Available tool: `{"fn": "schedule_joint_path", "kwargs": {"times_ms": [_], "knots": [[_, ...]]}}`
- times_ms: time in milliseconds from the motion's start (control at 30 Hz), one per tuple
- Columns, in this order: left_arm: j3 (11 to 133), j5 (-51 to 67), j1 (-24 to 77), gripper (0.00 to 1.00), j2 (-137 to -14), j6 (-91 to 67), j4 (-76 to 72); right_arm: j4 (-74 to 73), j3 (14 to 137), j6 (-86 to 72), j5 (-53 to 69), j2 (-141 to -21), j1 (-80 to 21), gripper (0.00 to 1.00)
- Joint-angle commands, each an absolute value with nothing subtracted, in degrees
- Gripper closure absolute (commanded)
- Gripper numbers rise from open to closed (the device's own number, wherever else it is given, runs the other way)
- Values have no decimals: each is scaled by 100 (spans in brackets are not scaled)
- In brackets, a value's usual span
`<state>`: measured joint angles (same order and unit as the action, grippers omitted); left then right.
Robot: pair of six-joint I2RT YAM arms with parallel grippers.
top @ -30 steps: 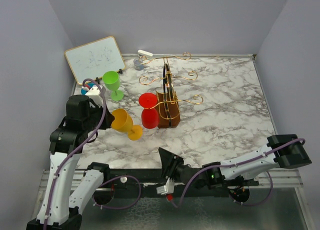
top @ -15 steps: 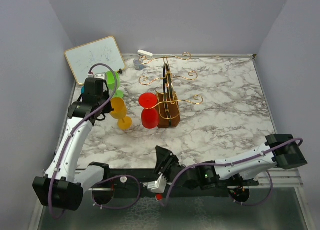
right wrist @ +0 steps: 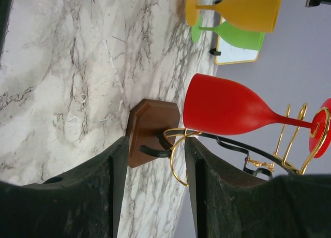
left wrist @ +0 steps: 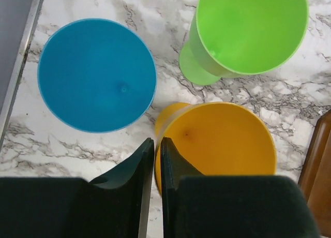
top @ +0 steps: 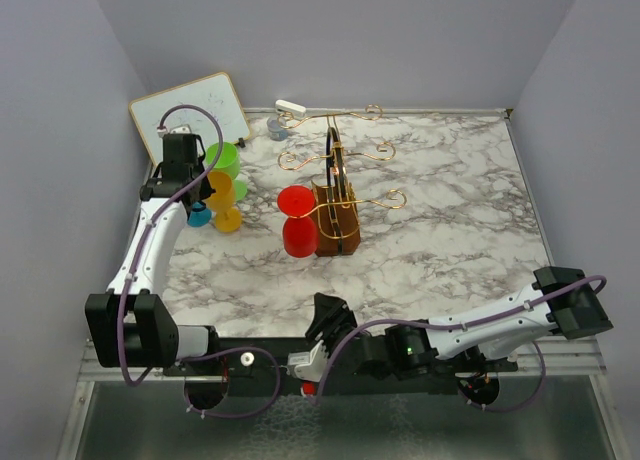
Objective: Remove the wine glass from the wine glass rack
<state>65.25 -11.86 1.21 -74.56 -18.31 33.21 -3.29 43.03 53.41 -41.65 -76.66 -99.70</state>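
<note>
One red wine glass (top: 297, 220): hangs bowl-down on the wine glass rack (top: 337, 230), its foot caught in a curled gold wire arm, just left of the wooden base, mid-table (top: 450, 230); not yet taken off.
Right gripper (right wrist: 153, 147): low at the near edge of the table, fingers part open with nothing between them, facing the rack's base and the red bowl.
Left gripper (left wrist: 154, 145): at the far left, fingers almost together, with the rim wall of the yellow glass (left wrist: 217, 139) in the thin slit between them.
Crowded corner: the yellow glass stands just beside the blue glass (left wrist: 97, 75) and the green glass (left wrist: 248, 31).
Risk at the rack: the base looks small under a tall frame. Pulling the glass against the hook, rather than sliding the foot out along the wire, would likely drag or tip the whole rack.
Risk in the grip: the bowl is wide and smooth, so a pinch on it may slip. The stem is thin and close to the wire, so fingers may snag the frame.
Risk at the far left: lifting away before the rim is free would tilt the yellow glass into its neighbours.
Risk of no brace: nothing holds the base down.
</note>
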Motion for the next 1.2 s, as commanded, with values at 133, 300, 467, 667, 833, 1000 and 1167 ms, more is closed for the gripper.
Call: {"fn": "schedule_joint_path", "kwargs": {"times_ms": [133, 300, 467, 667, 833, 1000, 1167], "knots": [[6710, -676, 20, 71, -7564, -1953, 2967, -317, 4394, 4959, -4263, -7576, -10003, 52], [6560, -741, 23, 66, -7153, -1997, 2859, -453, 4501, 4815, -4286, -7555, -10003, 52], [5949, -476, 23, 65, -6114, -2069, 1895, -639, 4803, 4594, -4258, -7615, -9993, 51], [5077, -445, 18, 60, -4972, -2252, 1065, -1084, 5881, 4070, -4249, -7848, -9852, 51], [4968, -548, 18, 60, -4800, -2291, 1139, -1099, 6979, 3730, -4095, -7959, -9311, 51], [4917, -652, 18, 60, -4742, -2287, 1210, -1738, 8487, 2524, -3399, -8137, -8196, 51], [4901, -670, 18, 60, -4752, -2307, 1231, -2958, 10271, 1165, -2273, -8704, -7332, 51]]}}
